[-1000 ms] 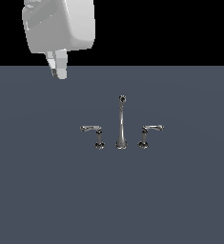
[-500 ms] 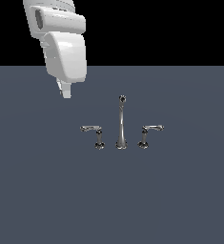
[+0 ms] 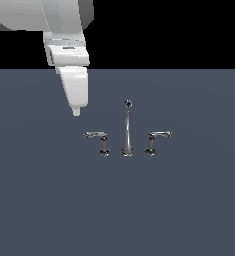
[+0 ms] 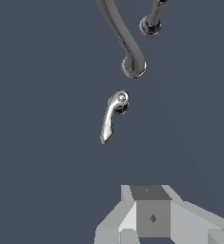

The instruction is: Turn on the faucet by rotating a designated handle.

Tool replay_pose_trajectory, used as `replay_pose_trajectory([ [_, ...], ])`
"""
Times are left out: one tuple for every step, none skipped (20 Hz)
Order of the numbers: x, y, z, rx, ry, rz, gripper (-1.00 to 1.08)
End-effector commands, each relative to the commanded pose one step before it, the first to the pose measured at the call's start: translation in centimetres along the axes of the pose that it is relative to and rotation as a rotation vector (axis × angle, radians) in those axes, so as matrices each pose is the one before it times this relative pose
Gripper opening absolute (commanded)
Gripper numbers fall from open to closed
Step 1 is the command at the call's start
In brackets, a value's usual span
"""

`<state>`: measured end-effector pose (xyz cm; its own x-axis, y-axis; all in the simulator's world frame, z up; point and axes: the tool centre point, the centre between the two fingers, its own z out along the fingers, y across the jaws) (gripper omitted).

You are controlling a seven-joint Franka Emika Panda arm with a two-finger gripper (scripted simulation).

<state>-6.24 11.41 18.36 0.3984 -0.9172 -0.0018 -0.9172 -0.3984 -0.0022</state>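
The chrome faucet (image 3: 127, 131) stands small on the dark grey surface, its slim spout ending in a dark knob. The handle (image 3: 96, 136) is the short curved lever on the exterior view's left; a mirror-image lever (image 3: 159, 136) sits on the right. My gripper (image 3: 76, 111) hangs above and to the left of the handle, touching nothing. In the wrist view the handle (image 4: 112, 115) lies ahead of my gripper (image 4: 149, 205), with the spout base (image 4: 133, 66) beyond it. The fingers show no gap between them and hold nothing.
The flat dark grey surface (image 3: 49, 200) spreads all around the faucet. The white arm links (image 3: 64, 30) fill the upper left of the exterior view. Nothing else stands on the surface.
My gripper has come down and moved toward the exterior view's right, closer to the left-hand handle. The faucet and both levers have not moved.
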Motion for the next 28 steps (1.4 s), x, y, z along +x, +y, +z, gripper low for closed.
replay_pose_trajectory([
  [0.486,-0.866,1.200,0.00017,0.00060,0.04590,-1.00],
  [0.202,-0.352,0.487,-0.00019,0.00025,0.01864,-1.00],
  [0.208,-0.360,0.497,-0.00021,0.00029,0.01907,-1.00],
  [0.215,-0.369,0.509,-0.00023,0.00033,0.01956,-1.00],
  [0.222,-0.380,0.523,-0.00025,0.00037,0.02010,-1.00],
  [0.228,-0.388,0.533,-0.00026,0.00040,0.02055,-1.00],
  [0.226,-0.384,0.525,-0.00025,0.00041,0.02029,-1.00],
  [0.223,-0.377,0.512,-0.00024,0.00040,0.01986,-1.00],
  [0.217,-0.368,0.497,-0.00022,0.00038,0.01937,-1.00],
  [0.211,-0.359,0.481,-0.00020,0.00036,0.01882,-1.00],
  [0.206,-0.349,0.464,-0.00018,0.00032,0.01824,-1.00],
  [0.198,-0.337,0.444,-0.00016,0.00027,0.01758,-1.00],
  [0.190,-0.324,0.423,-0.00013,0.00022,0.01684,-1.00],
  [0.181,-0.310,0.400,-0.00011,0.00017,0.01603,-1.00],
  [0.170,-0.293,0.375,-0.00009,0.00011,0.01510,-1.00],
  [0.160,-0.275,0.347,-0.00006,0.00004,0.01412,-1.00],
  [0.147,-0.255,0.318,-0.00004,-0.00002,0.01303,-1.00],
  [0.134,-0.233,0.287,-0.00003,-0.00009,0.01188,-1.00],
  [0.121,-0.210,0.254,-0.00001,-0.00014,0.01067,-1.00],
  [0.105,-0.186,0.221,0.00000,-0.00018,0.00937,-1.00],
  [0.089,-0.159,0.187,0.00000,-0.00021,0.00799,-1.00],
  [0.072,-0.131,0.152,0.00001,-0.00021,0.00655,-1.00],
  [0.059,-0.103,0.117,0.00001,-0.00019,0.00516,-1.00],
  [0.040,-0.074,0.083,0.00001,-0.00015,0.00365,-1.00],
  [0.023,-0.044,0.050,0.00001,-0.00010,0.00218,-1.00],
  [0.006,-0.014,0.017,0.00000,-0.00003,0.00069,-1.00],
  [0.000,0.000,0.000,0.00000,0.00000,0.00000,-1.00],
  [0.000,0.000,0.000,0.00000,0.00000,0.00000,-1.00],
])
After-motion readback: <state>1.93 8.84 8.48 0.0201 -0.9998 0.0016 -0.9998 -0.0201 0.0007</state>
